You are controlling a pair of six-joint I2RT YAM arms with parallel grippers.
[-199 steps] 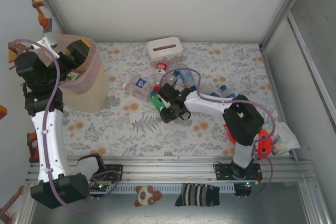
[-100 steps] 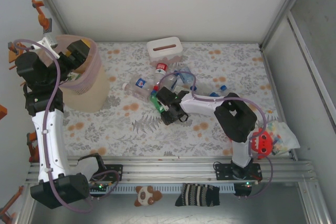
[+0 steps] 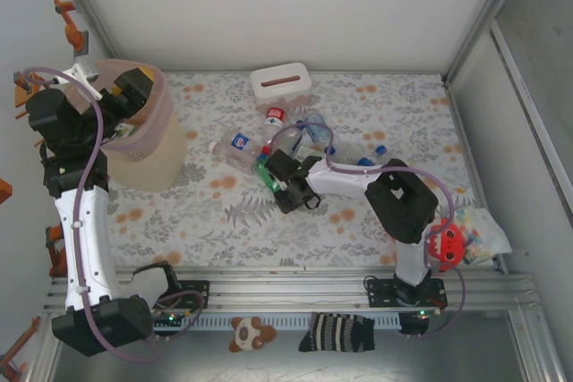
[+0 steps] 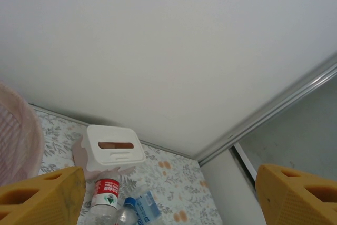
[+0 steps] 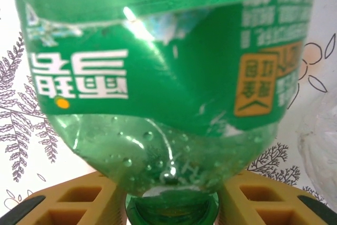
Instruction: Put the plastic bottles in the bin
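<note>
Now, right pincer (image 5: 172, 204) tight around neck of green bottle (image 5: 158, 77).

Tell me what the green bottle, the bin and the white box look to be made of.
Green bottle: thin transparent plastic, glossy; glare spots, droplets inside and a printed film label. Bin: translucent pinkish plastic, probably moulded; light passes through its wall. White box: opaque and matte, likely plastic with rounded edges, though not certain.
</note>
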